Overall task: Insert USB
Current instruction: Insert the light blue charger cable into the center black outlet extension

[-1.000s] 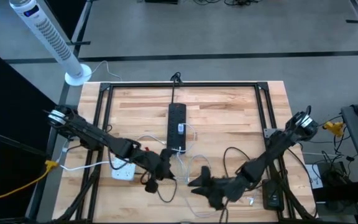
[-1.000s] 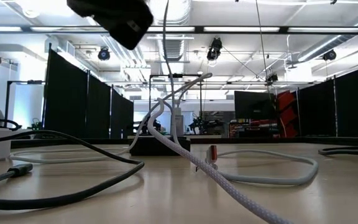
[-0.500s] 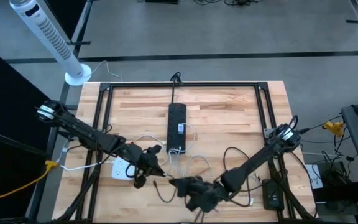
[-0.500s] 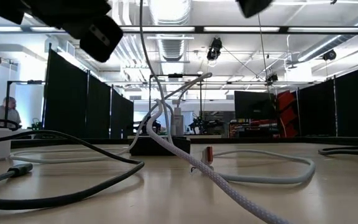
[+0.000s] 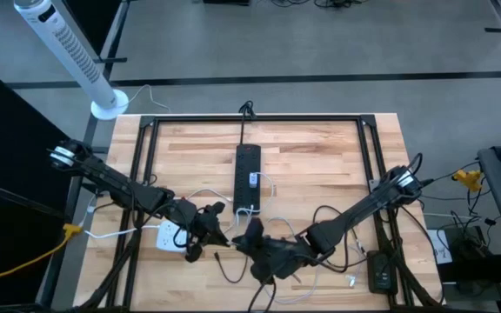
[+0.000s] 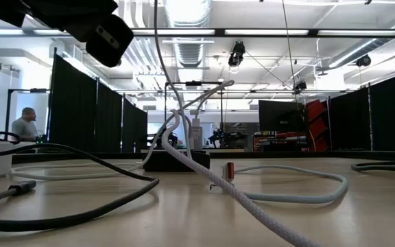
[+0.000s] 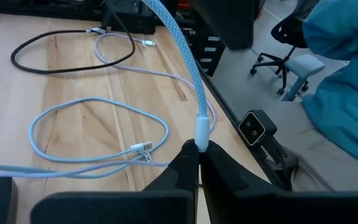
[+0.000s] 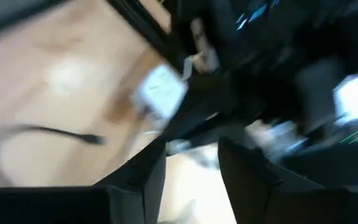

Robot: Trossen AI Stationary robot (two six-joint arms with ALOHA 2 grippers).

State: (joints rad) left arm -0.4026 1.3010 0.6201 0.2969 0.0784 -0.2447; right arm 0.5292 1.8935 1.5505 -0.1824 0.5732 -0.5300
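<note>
My left gripper (image 5: 209, 228) hovers over the table's near middle, shut on a white braided cable (image 7: 178, 53). In the low view that cable (image 6: 158, 48) climbs beside the left gripper's dark body (image 6: 101, 27). My right gripper (image 5: 252, 239) is just to its right, open, its fingers (image 8: 151, 174) pointing toward the left arm and touching nothing. A black power strip (image 5: 248, 174) lies flat mid-table with a white plug in it. A small USB plug (image 6: 229, 170) rests on the wood. My left gripper pinches the braided cable at its smooth white end sleeve (image 7: 202, 127) between the two fingertips (image 7: 188, 163). The plug itself is hidden between the fingers. The cable leads away from the hold in a lifted arc, clear of the table there.
A white adapter block (image 5: 171, 236) sits under the left arm. Loose white cable loops (image 7: 98, 134) and a black cable loop (image 7: 73, 56) lie about the near half. A metal frame (image 5: 255, 119) borders the table. A person (image 6: 26, 127) is far back in the room.
My left gripper drew toward the table's left with the cable, then held still. My right gripper travelled toward the table's left and its far edge, closing on the left gripper. The braided cable's rising part shifted left with the left gripper.
</note>
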